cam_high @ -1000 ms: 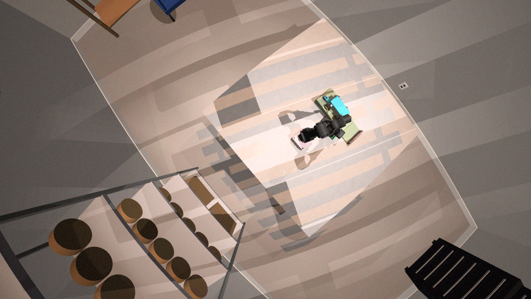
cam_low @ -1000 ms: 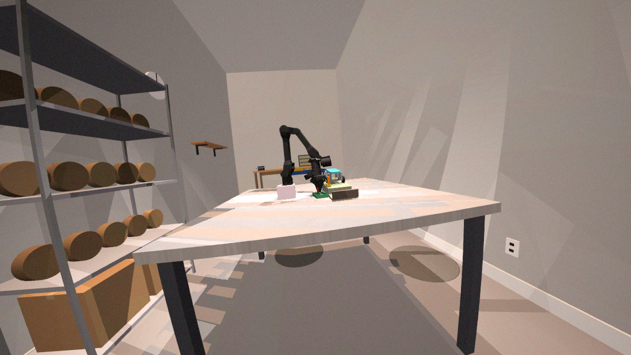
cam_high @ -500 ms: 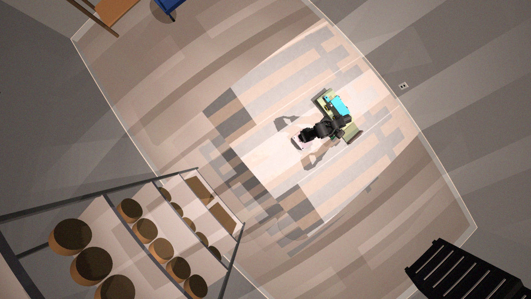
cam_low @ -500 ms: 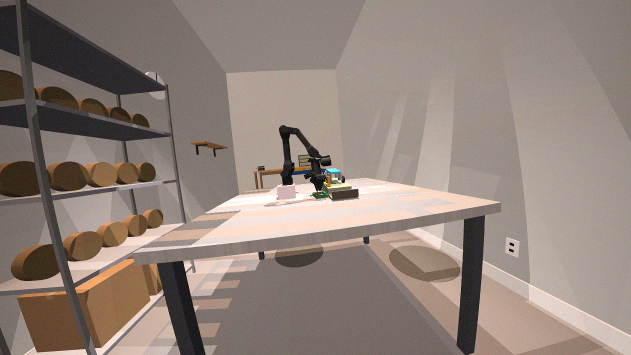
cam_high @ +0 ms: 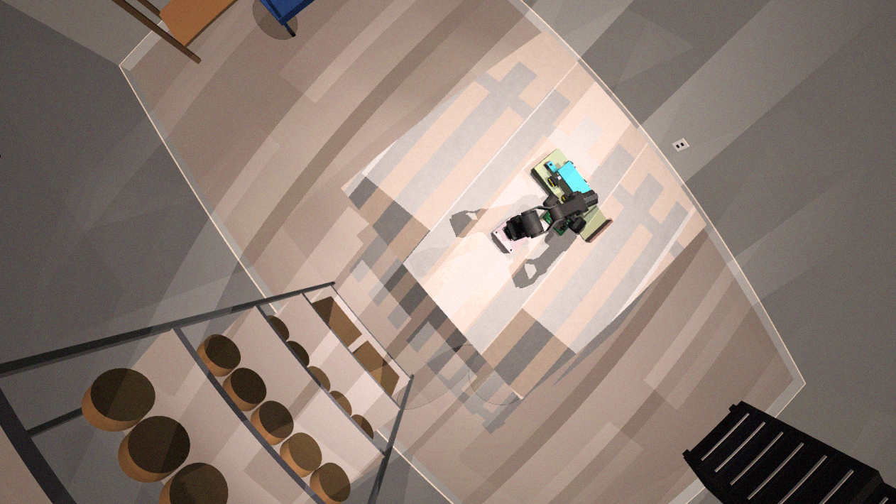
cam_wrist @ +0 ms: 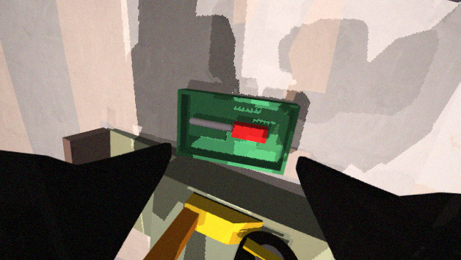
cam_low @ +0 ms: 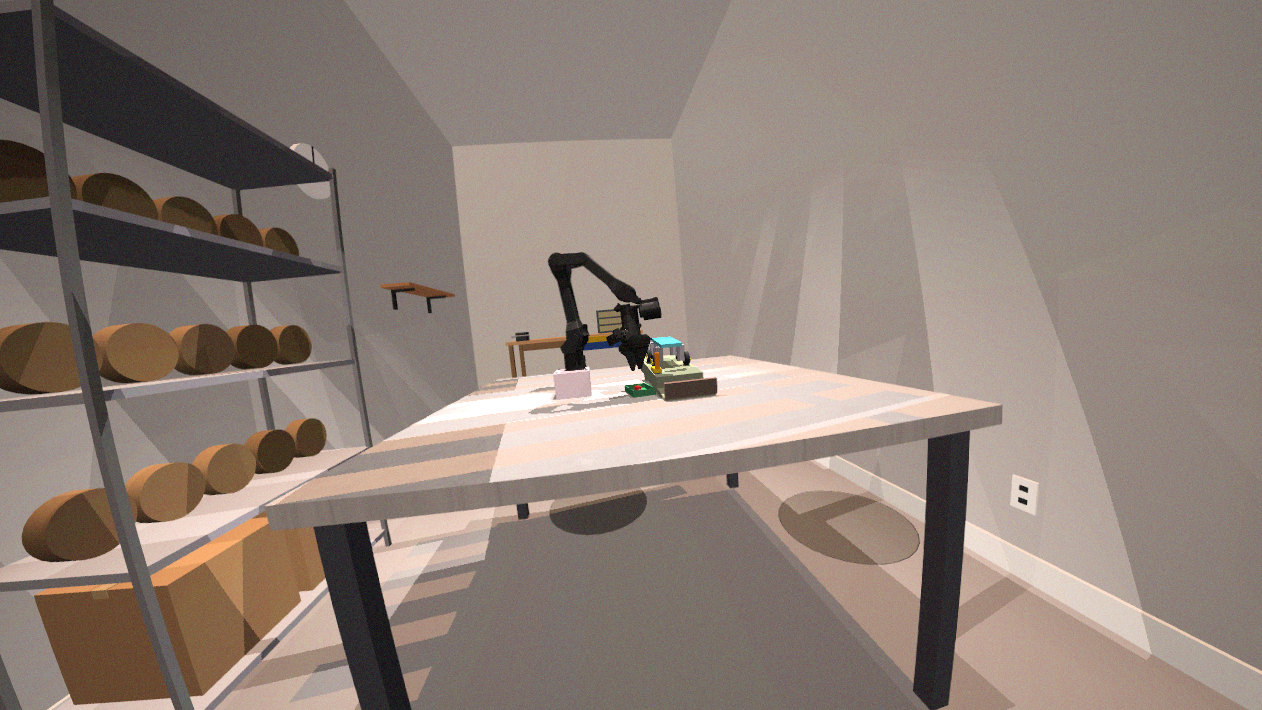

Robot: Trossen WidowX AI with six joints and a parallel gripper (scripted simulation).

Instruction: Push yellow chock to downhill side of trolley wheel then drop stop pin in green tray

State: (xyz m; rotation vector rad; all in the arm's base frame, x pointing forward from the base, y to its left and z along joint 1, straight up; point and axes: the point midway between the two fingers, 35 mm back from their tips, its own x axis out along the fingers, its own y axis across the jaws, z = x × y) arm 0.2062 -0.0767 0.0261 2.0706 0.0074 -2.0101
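The stop pin (cam_wrist: 249, 133) lies flat inside the green tray (cam_wrist: 180, 121), red head to the right and grey shaft to the left in the wrist view. My gripper (cam_wrist: 235, 156) (cam_low: 637, 365) is open and empty above the tray and the ramp's side edge. The trolley with its cyan roof (cam_high: 574, 177) (cam_low: 668, 340) stands on the pale green ramp (cam_high: 591, 223) (cam_low: 672, 375). The yellow chock (cam_wrist: 224, 224) with its orange handle (cam_wrist: 174, 235) (cam_low: 656, 361) sits on the ramp beside a black trolley wheel (cam_wrist: 262, 235). Whether they touch is unclear; the lower part of the wheel is out of frame.
A brown end board (cam_high: 600, 230) (cam_low: 691, 387) (cam_wrist: 89, 146) stands at one end of the ramp. The arm's pale pink base block (cam_high: 506, 240) (cam_low: 571, 384) stands on the table (cam_low: 750, 432), with the tray between it and the ramp.
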